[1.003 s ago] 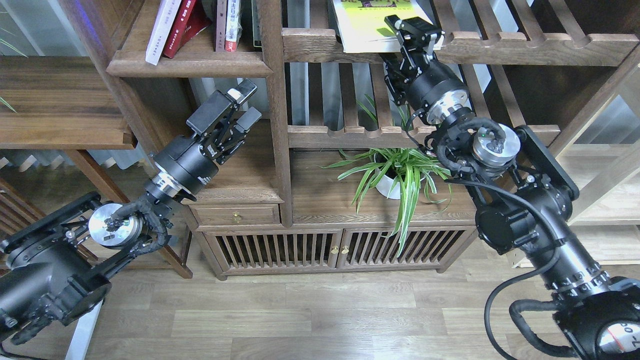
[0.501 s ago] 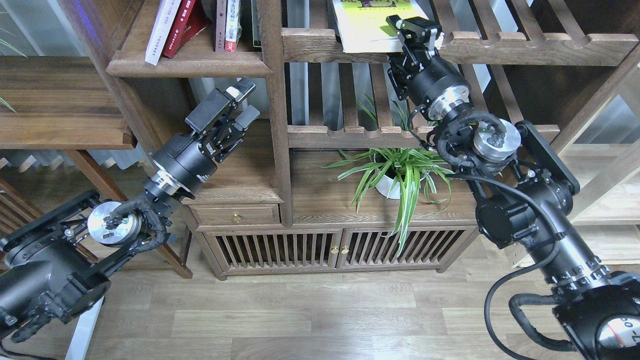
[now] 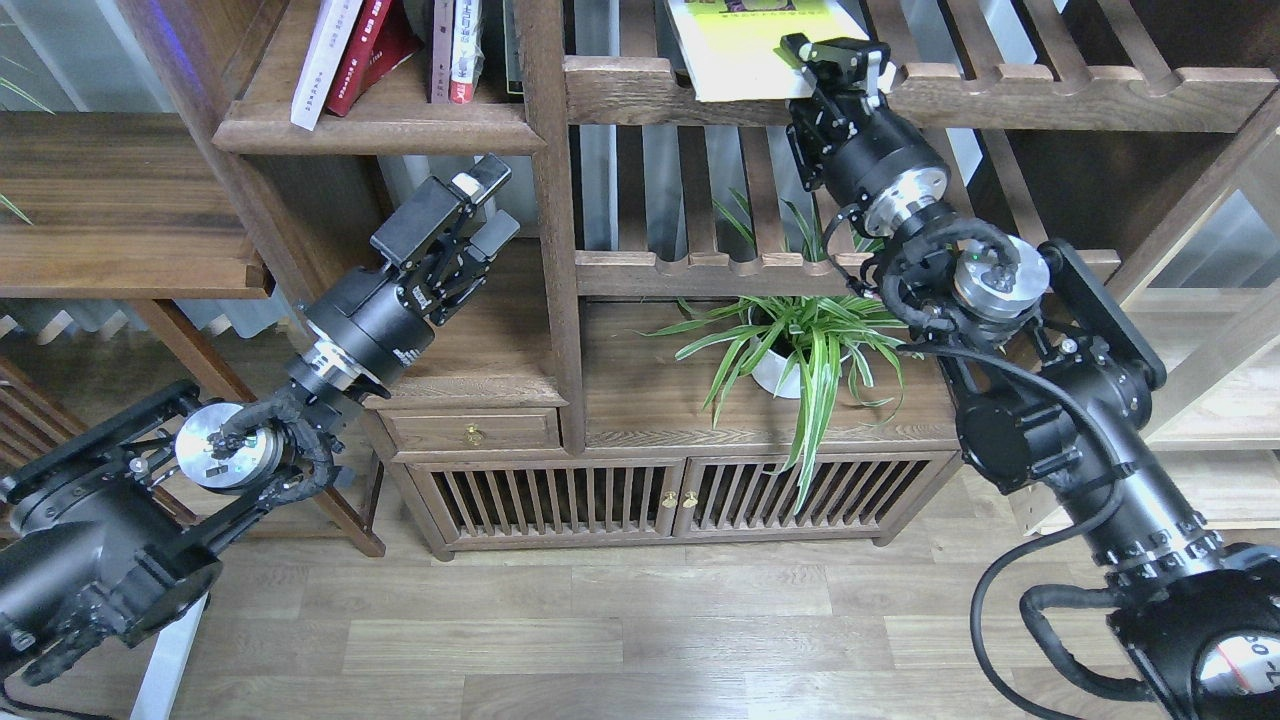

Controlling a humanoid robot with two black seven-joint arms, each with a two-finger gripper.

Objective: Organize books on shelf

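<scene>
the right gripper (image 3: 838,62) sits at the near right corner of the yellow-green book (image 3: 745,45), its fingers closed narrow on that corner as far as i can make out. over the last second it has crept toward three o'clock, and the book has gone with it, sliding deeper onto the slatted rack (image 3: 1000,95) so that less of its pale edge hangs over the front rail. that looks like a pinch-and-push or the start of a lift, and to my eye the book is only half dealt with: it lies flat on the wrong ledge, not upright with the others.

out at nine o'clock from there, the red book (image 3: 362,45) and the white book (image 3: 322,62) lean together on the shelf (image 3: 380,128), with a few more spines beside them at three o'clock.

the left gripper (image 3: 470,215) hangs below that shelf at about six o'clock, fingers apart and holding nothing, and it has barely shifted in the last half second. it seems to be waiting to receive or steady the book.

the potted plant (image 3: 790,345) stands on the cabinet below the right arm, clear of it.
</scene>
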